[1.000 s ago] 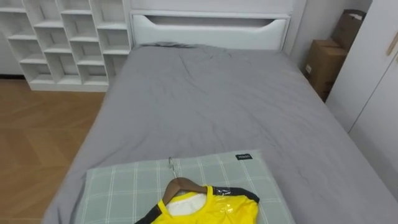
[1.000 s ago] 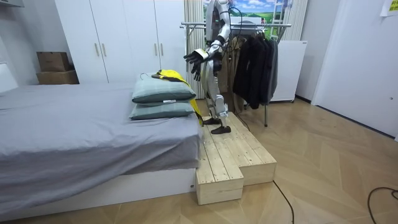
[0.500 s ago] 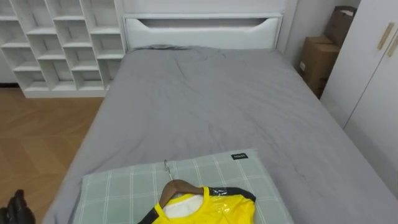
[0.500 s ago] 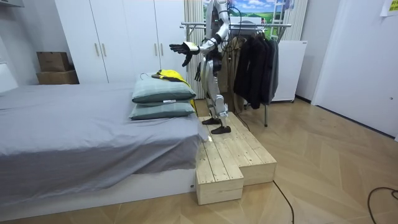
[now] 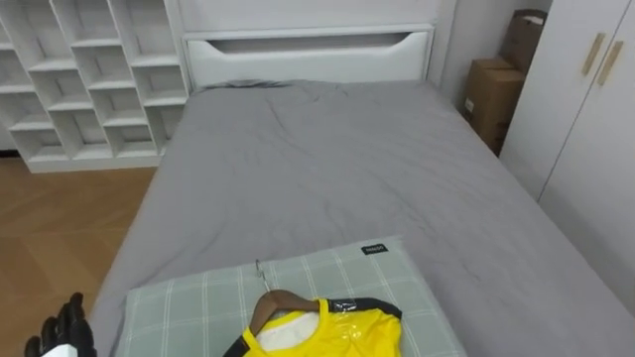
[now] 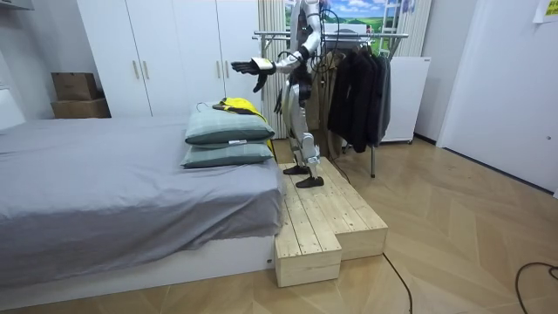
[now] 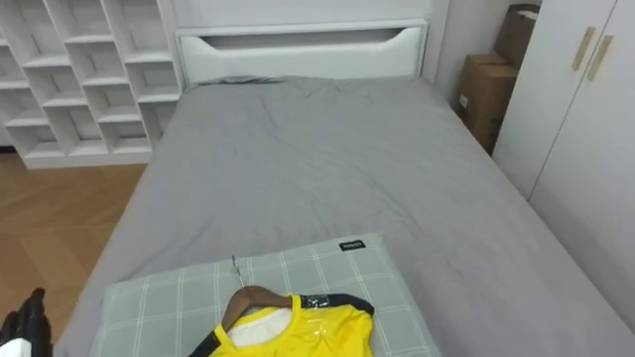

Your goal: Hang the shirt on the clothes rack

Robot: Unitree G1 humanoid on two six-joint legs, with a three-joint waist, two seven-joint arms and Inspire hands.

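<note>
One left hand [image 5: 65,332], higher than before

We see a glossy yellow garment [image 5: 322,332], black-trimmed at the shoulders and white inside the collar, lying flat on the pale green checked pillow [image 5: 179,302] at the near end of the grey bed [image 5: 317,169]. A brown wooden hanger [image 5: 279,299] sits in its neck, its metal hook [image 5: 260,269] pointing toward the headboard.

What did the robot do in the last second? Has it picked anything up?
Its left hand rose up and forward toward the bed, open, holding nothing. The yellow garment on its hanger lies on the pillow as before, untouched.
</note>
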